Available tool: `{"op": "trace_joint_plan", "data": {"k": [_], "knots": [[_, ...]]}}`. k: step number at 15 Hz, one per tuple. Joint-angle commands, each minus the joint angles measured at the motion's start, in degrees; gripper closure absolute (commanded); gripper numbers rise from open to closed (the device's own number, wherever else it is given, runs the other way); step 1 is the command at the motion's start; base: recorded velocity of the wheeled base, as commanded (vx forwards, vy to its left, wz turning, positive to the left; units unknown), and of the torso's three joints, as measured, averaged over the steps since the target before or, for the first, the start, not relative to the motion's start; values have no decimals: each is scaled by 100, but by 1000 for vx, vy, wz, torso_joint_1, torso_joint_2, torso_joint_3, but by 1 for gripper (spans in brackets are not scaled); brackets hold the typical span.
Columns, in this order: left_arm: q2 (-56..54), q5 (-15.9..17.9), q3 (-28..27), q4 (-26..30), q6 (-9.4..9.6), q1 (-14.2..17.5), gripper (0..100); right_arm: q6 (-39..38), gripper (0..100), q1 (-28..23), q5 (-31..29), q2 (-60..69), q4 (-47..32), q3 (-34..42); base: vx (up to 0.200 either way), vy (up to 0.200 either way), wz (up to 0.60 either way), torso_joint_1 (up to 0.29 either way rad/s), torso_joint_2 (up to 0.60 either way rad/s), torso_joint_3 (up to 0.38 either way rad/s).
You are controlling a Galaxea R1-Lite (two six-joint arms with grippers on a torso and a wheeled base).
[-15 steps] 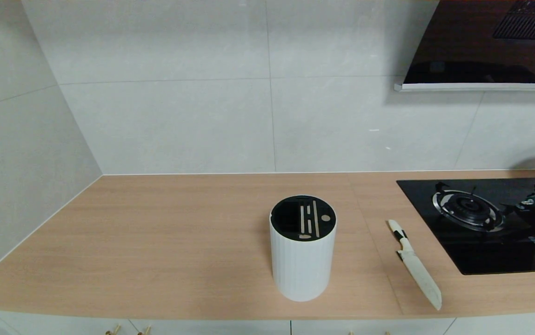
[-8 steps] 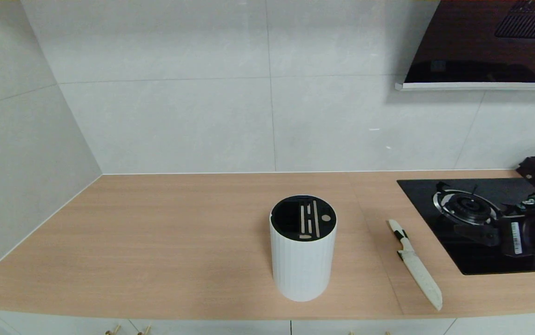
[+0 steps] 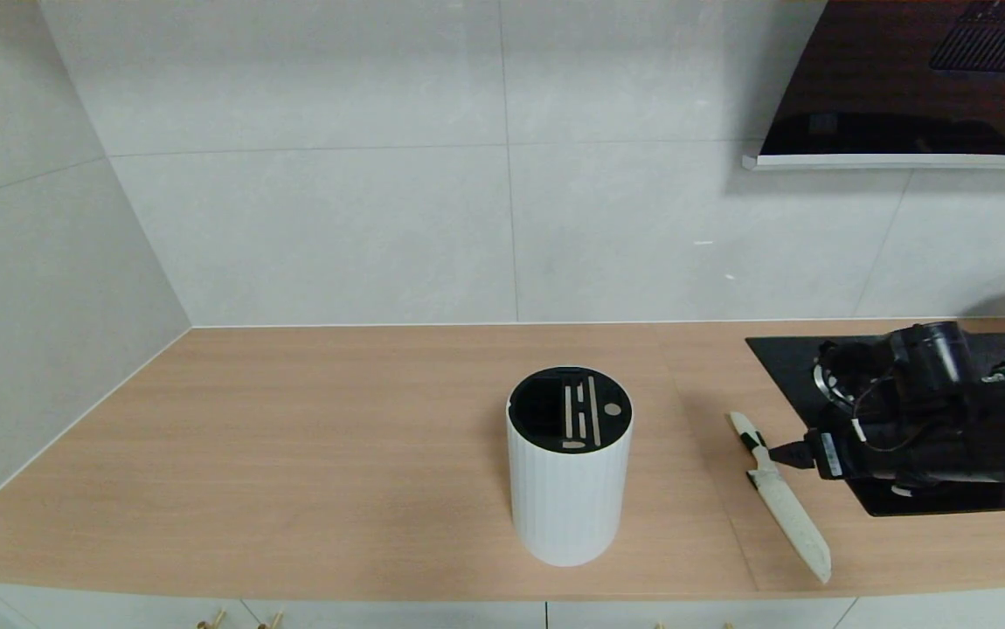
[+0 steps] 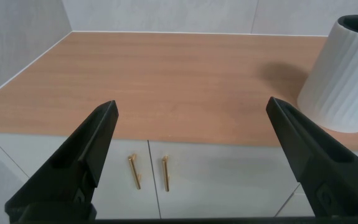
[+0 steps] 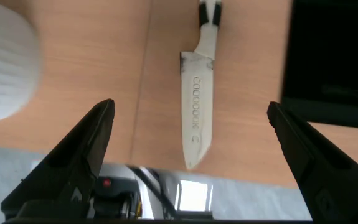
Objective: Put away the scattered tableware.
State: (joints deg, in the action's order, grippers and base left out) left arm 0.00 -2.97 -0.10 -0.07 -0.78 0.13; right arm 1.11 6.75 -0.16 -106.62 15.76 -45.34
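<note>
The right claw (image 5: 190, 109) hangs over the knife (image 3: 778, 500), fingers spread wide, gripping nothing. The left claw (image 4: 191, 106) gapes equally wide and empty at the bench (image 3: 336, 437) front edge. The knife lies flat at 3 o'clock from the white holder (image 3: 568, 489), handle toward 11 o'clock, tip toward 5 o'clock.

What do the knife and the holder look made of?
Knife: pale, speckled matte blade, likely ceramic or coated steel; white-and-black handle, probably plastic. Holder: white ribbed matte wall, black slotted top, probably plastic.
</note>
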Motion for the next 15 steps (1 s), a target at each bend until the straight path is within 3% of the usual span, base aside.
{"op": "trace_joint_plan", "data": {"k": [1,6,15], "knots": [[0,-1,1,-1,-1,4,0,91,0,19,-2,-878,375,16,0,0,0,0,0,0],[0,-1,1,-1,-1,4,0,100,0,63,-2,-1748,1201,-107,0,0,0,0,0,0],[0,-1,1,-1,-1,4,0,91,0,-43,-19,-2302,1860,-239,0,0,0,0,0,0]]}}
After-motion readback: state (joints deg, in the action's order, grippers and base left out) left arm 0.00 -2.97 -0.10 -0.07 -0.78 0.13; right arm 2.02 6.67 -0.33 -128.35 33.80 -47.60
